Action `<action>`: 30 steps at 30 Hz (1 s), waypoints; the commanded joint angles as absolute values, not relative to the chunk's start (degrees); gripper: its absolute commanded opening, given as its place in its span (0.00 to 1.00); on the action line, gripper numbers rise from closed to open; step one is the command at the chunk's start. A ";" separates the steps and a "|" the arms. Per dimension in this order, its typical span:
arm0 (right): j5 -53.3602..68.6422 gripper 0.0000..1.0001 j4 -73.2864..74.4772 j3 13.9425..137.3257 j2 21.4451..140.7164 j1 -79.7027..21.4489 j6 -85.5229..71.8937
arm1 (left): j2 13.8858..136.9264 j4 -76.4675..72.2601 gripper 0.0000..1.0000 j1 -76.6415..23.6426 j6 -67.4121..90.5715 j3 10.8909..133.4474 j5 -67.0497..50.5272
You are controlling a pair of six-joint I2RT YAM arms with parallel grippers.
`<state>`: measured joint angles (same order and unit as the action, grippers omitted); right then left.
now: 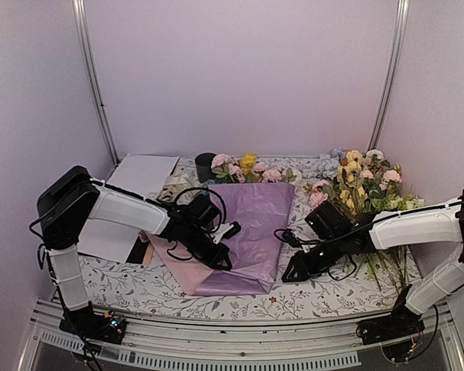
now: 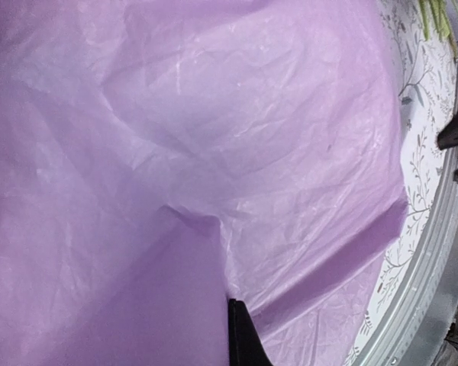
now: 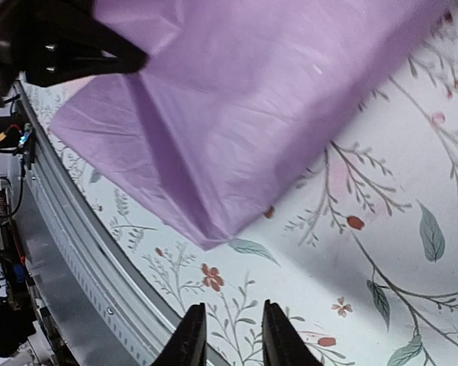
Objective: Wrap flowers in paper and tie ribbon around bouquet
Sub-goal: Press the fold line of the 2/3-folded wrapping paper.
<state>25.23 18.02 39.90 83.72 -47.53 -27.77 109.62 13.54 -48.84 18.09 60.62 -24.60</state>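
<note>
Our left pincer is pinched tight on the purple paper, near the paper's close edge. One of its black fingers pokes up under a raised fold. Our right pincer has its two tips a little apart, with nothing between them. The paper's corner lies just ahead of it, not touching. The flowers sit far beyond the left pincer, at the paper's other end.

paper on table centre | flowers behind — loose pile right
</note>
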 commanded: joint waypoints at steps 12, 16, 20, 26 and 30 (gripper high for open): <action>34.43 0.04 2.92 48.34 102.12 -50.28 -27.14 | 110.62 13.73 0.00 -47.64 16.77 60.21 -24.17; 30.81 0.02 6.55 42.25 102.00 -50.31 -26.84 | 110.91 13.95 0.00 -47.34 16.36 60.12 -24.07; 29.82 0.02 10.02 34.86 93.52 -50.31 -28.18 | 111.19 14.33 0.00 -46.84 15.93 60.21 -23.78; 27.11 0.05 21.73 40.98 83.31 -50.15 -26.62 | 110.75 13.86 0.00 -46.76 15.73 60.34 -24.46; 29.34 0.06 19.30 52.38 87.49 -50.11 -24.30 | 110.33 13.16 0.00 -46.78 16.05 59.96 -24.84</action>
